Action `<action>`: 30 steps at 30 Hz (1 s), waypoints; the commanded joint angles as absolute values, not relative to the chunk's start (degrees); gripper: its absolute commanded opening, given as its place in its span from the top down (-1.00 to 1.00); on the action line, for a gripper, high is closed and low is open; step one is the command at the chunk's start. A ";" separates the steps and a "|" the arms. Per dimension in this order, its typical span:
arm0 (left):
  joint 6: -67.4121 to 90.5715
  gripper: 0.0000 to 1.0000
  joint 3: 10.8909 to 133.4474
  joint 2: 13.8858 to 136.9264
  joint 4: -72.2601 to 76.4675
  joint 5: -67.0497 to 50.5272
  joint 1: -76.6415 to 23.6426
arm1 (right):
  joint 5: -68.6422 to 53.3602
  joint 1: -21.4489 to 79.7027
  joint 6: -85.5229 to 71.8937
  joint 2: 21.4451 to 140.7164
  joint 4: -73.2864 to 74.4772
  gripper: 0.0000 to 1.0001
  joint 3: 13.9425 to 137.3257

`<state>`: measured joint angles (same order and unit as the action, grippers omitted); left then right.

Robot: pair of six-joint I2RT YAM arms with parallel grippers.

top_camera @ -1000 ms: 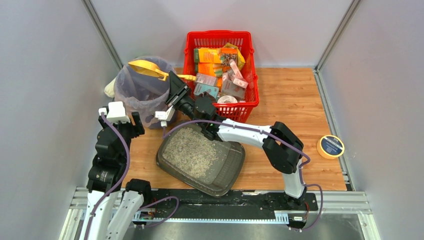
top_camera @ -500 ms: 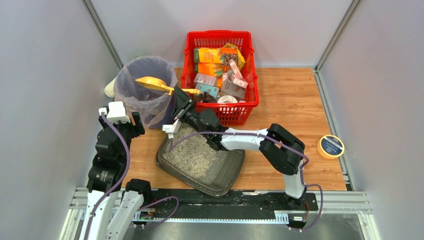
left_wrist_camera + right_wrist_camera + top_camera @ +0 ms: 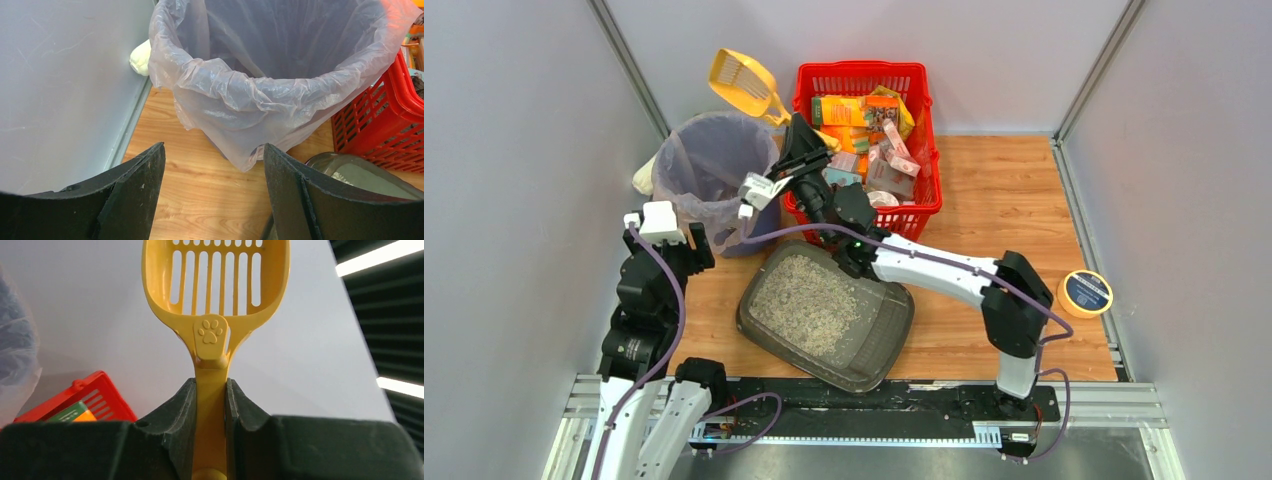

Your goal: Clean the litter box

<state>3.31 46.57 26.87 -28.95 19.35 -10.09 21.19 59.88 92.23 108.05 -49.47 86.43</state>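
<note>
The litter box, a dark grey tray with pale gravelly litter, lies at an angle near the table's front; its corner shows in the left wrist view. My right gripper is shut on the handle of a yellow slotted scoop, raised high behind the bag-lined bin. In the right wrist view the scoop points up against the wall, empty, its handle pinched at my right gripper. My left gripper stands open and empty over the wood just in front of the bin.
A red mesh basket full of packets stands at the back, right of the bin. A roll of yellow tape lies at the right edge. A pale lump sits left of the bin, against the left wall.
My right arm has lifted the scoop from over the bin and swung it up and back, so its head now points upward near the rear wall. The left arm has not moved.
</note>
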 commanded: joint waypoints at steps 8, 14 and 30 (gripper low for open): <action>3.25 -0.59 46.84 29.27 -27.25 19.43 -10.20 | 21.72 59.41 33.78 90.80 -18.92 0.98 85.87; 2.55 -0.59 46.85 29.71 -26.72 20.47 -10.11 | 11.71 55.21 13.41 82.45 -0.55 0.99 81.40; 2.90 -0.58 46.14 31.81 -26.54 19.60 -10.11 | -26.98 51.85 3.70 73.12 27.50 0.99 74.02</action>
